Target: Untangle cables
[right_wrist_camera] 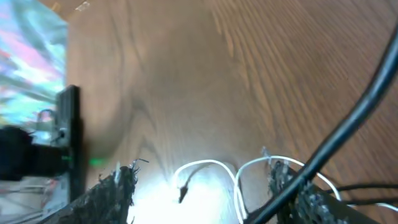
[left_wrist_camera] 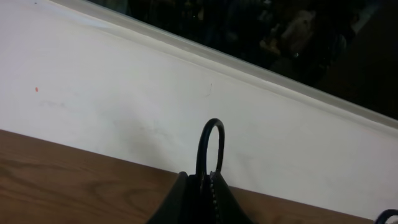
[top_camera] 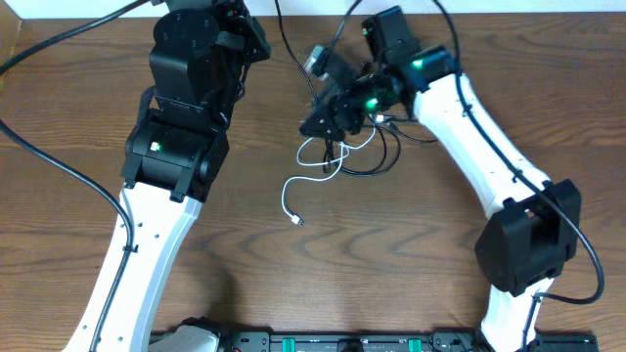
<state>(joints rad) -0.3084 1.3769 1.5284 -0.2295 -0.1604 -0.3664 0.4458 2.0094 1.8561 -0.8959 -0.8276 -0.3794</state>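
The cables lie tangled at the table's middle back. The white cable loops there and trails to a plug end. Black cable loops lie to its right. My right gripper hovers over the tangle. In the right wrist view it is open, with loops of the white cable between its fingers and a black cable crossing in front of the right finger. My left gripper is at the table's back edge. In the left wrist view it is shut on a loop of black cable.
A white wall rises behind the wooden table's back edge. Thick black arm wires run across the left side of the table. A dark rail lies along the front edge.
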